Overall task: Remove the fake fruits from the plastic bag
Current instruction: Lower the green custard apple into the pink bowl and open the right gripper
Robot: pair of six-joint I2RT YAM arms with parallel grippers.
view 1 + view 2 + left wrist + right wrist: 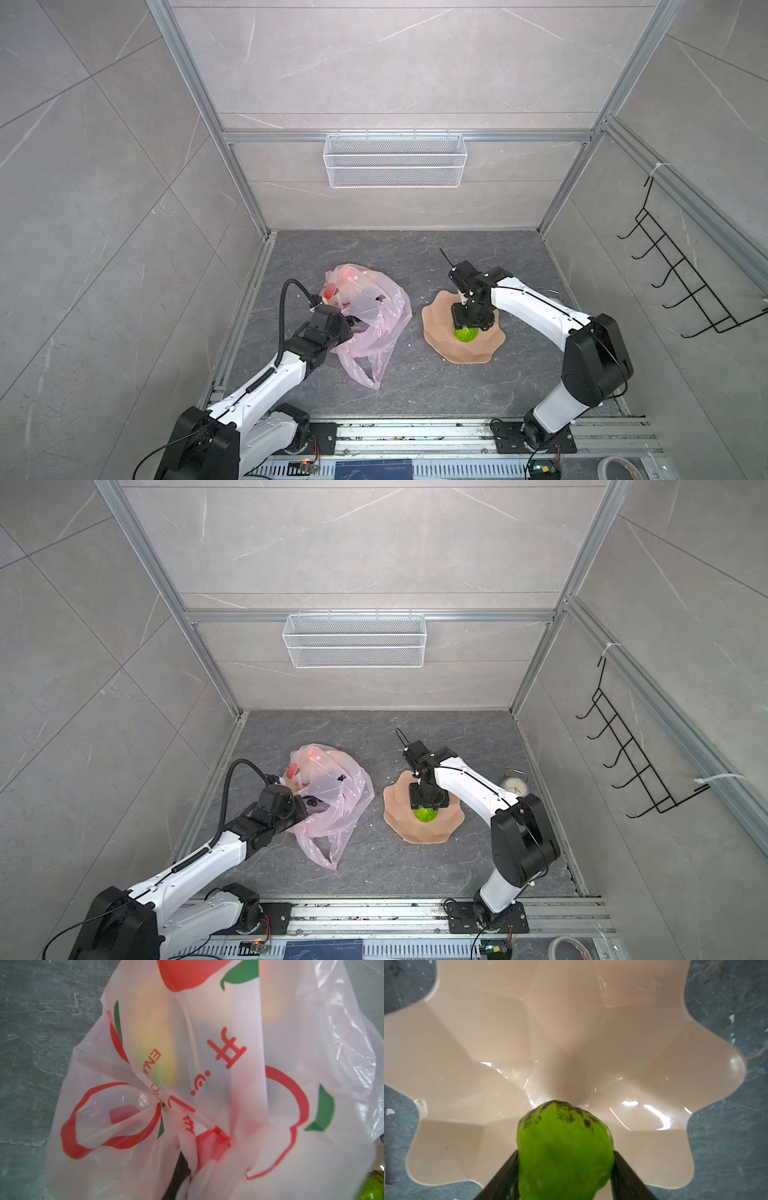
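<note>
The pale-pink plastic bag lies left of centre on the dark floor, with red and green print. My left gripper is shut on a bunched fold of the bag; the film hides its jaws in the left wrist view. Fake fruits show through the bag: a long yellow one, an orange one and a dark piece. My right gripper is shut on a green fake fruit just above the peach scalloped plate.
A white mesh basket hangs on the back wall. A black hook rack is on the right wall. A small alarm clock stands behind the right arm, near the right frame rail.
</note>
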